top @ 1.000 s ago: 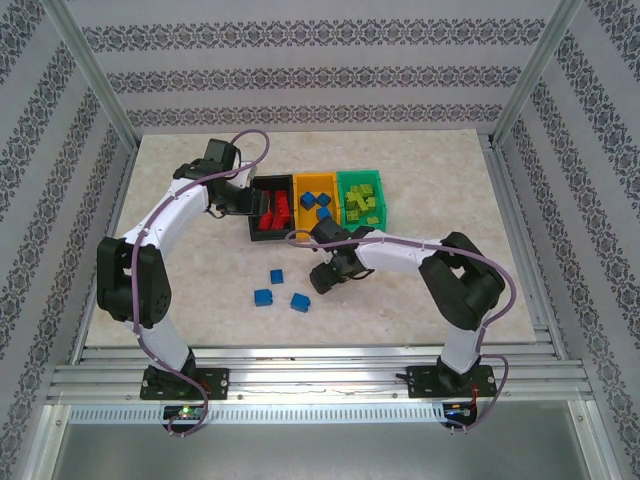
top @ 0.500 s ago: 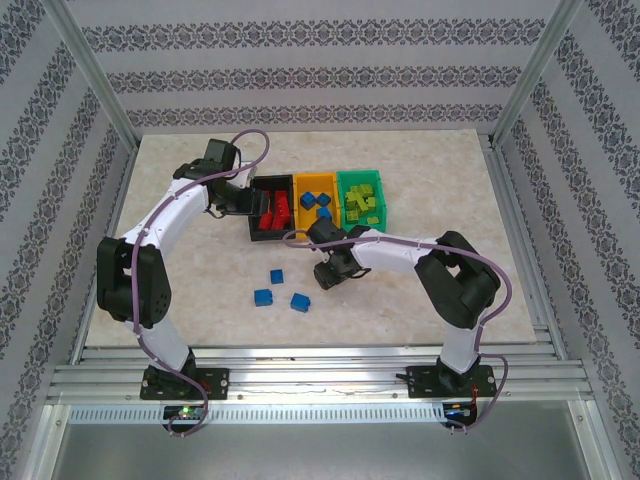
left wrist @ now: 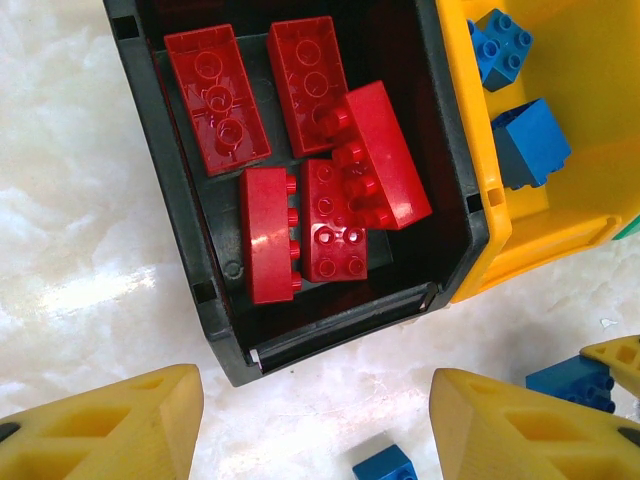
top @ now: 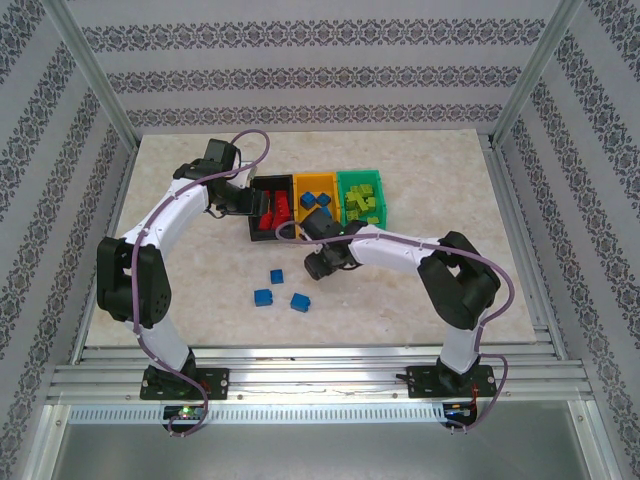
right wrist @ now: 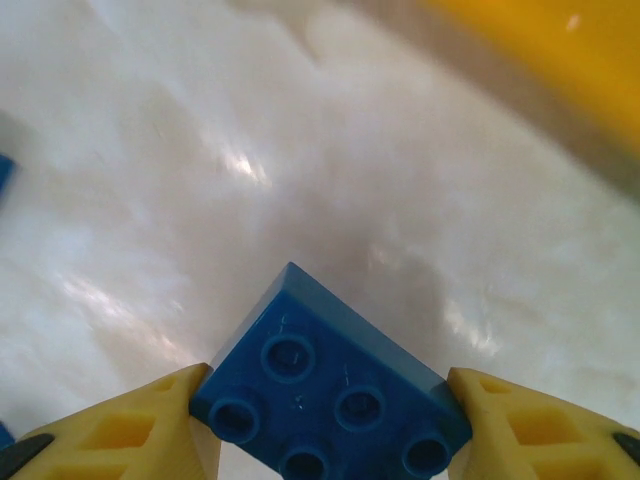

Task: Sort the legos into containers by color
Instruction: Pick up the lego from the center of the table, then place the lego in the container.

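Three containers stand in a row: a black bin (top: 254,212) with several red legos (left wrist: 320,170), an orange-yellow bin (top: 299,205) with blue legos (left wrist: 528,140), and a green bin (top: 378,200) with lime legos (top: 360,203). My left gripper (left wrist: 315,400) hangs open over the table at the black bin's (left wrist: 170,230) near end, with nothing between its fingers. My right gripper (right wrist: 328,392) is shut on a blue lego (right wrist: 300,330), studs toward the camera, held off the table in front of the orange-yellow bin (right wrist: 560,60). In the top view the right gripper (top: 318,265) sits just below the bins.
Three loose blue legos (top: 276,275) (top: 262,297) (top: 300,301) lie on the marble tabletop below the bins. One blue lego (left wrist: 385,465) lies near the left gripper. Aluminium frame posts and patterned walls enclose the table.
The right gripper has closed on the blue lego and moved up and left toward the bins. The left arm has not moved.
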`<state>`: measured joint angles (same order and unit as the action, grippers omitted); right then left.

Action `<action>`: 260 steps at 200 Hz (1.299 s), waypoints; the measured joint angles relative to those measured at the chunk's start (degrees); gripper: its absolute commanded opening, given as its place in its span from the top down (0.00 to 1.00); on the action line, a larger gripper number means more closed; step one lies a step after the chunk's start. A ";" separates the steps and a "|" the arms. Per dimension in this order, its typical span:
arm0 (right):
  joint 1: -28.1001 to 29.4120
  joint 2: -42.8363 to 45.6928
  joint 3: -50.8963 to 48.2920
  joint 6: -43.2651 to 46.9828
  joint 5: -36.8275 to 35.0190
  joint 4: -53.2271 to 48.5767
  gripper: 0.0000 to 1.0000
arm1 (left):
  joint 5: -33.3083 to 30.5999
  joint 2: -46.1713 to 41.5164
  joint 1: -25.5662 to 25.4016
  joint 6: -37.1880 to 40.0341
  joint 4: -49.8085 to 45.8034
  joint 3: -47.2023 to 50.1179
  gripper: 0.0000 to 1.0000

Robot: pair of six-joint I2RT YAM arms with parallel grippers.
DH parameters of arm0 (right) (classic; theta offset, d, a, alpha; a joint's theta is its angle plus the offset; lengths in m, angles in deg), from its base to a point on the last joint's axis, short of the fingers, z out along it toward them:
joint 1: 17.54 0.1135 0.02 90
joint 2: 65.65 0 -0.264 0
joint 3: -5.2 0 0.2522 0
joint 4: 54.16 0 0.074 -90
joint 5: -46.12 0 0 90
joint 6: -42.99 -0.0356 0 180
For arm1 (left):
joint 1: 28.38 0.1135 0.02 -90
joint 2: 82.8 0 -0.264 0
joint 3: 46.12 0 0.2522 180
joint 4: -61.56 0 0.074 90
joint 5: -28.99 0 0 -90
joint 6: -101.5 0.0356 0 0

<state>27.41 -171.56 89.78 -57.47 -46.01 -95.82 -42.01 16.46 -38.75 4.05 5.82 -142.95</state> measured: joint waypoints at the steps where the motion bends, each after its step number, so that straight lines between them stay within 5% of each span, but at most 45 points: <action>1: -0.02 0.00 0.13 0.02 0.00 0.00 0.55 | 0.00 0.00 0.00 0.00 0.00 0.00 0.38; 81: -7.98 -3.37 19.96 1.86 1.62 -0.76 0.52 | -1.51 0.00 0.00 0.63 0.00 0.02 0.38; 122: -9.88 -9.64 26.73 2.80 1.79 -1.90 0.40 | -2.10 0.00 0.00 1.01 0.00 0.00 0.38; 260: -8.11 -5.81 17.77 3.26 2.86 -3.08 0.33 | -2.75 0.00 0.00 1.05 0.00 0.00 0.38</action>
<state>19.30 -177.37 107.55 -54.21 -43.15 -98.90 -44.76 16.46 -38.75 5.10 5.82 -142.95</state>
